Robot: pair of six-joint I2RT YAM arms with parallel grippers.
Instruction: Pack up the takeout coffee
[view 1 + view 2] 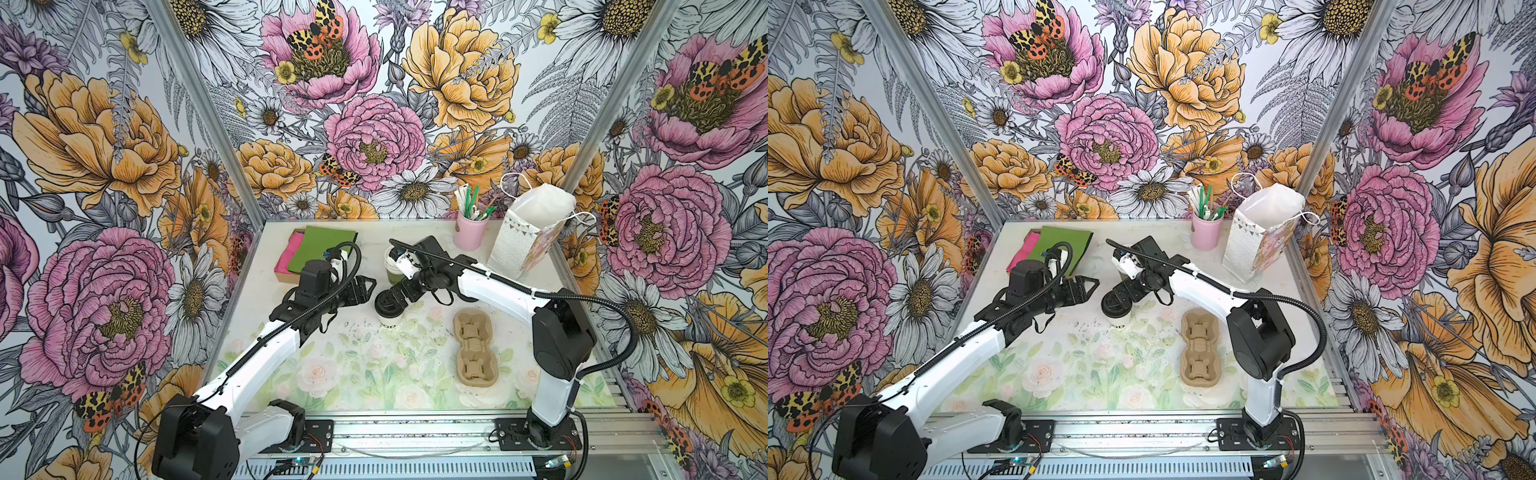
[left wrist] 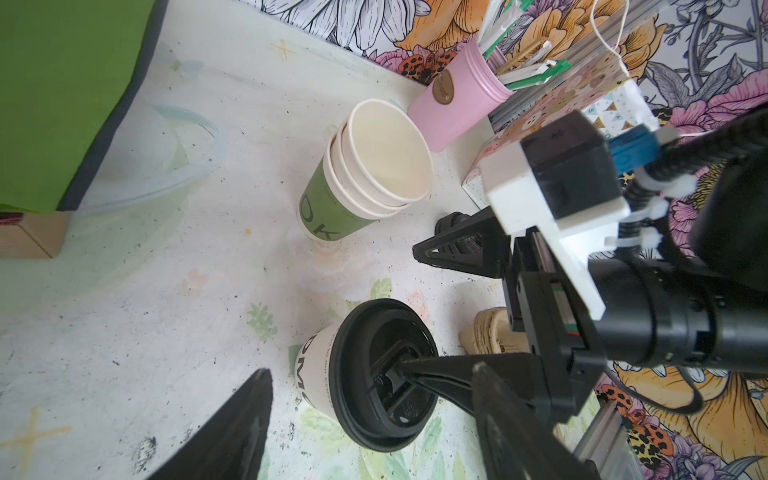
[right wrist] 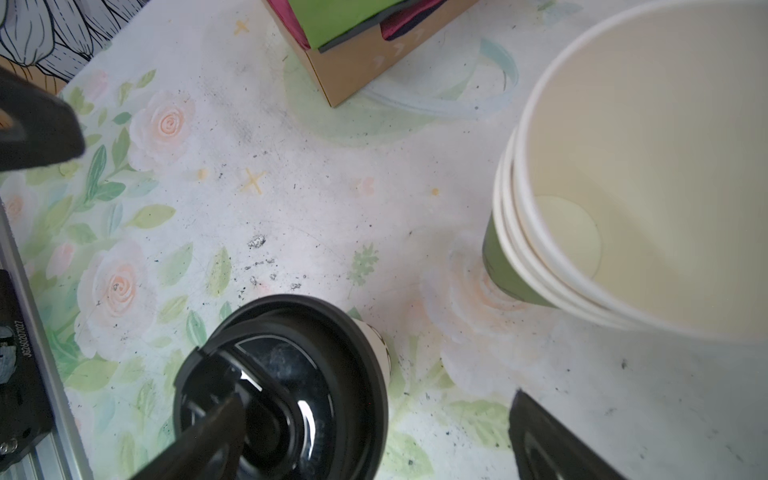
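Coffee (image 1: 392, 326): upright on the table (image 1: 353, 374), mid-field, lid (image 1: 384, 309) on. It stands left of the carrier (image 1: 476, 349), near but apart from it, and in front of the stack (image 1: 390, 270).

Right gripper (image 1: 395, 296): my jaws are spread wide. One finger reaches over the lid with its tip at the centre recess. The other hangs clear of the rim, on the stack's side. That is no pinch on the cup. Whether the tip presses the lid, I cannot tell.

Left gripper (image 1: 366, 287): jaws spread, nothing between them, just beside the coffee on its left.

What each view adds:
- Both top views show the whole layout: the carrier with both wells bare, the bag (image 1: 1258, 237) standing open at the far right, and the pink cup (image 1: 1206, 232) beside it. My right wrist hides most of the stack.
- The left wrist view shows the dark lettering on the coffee (image 2: 311, 374) (partly hidden, not legible), and it shows my right gripper (image 2: 407, 309) from the side.
- The right wrist view looks straight into the top cup of the stack (image 3: 623, 187), whose inside is plain and pale. It also catches a corner of the box (image 3: 353, 62) and looks down on the lid (image 3: 332, 353) at close range.
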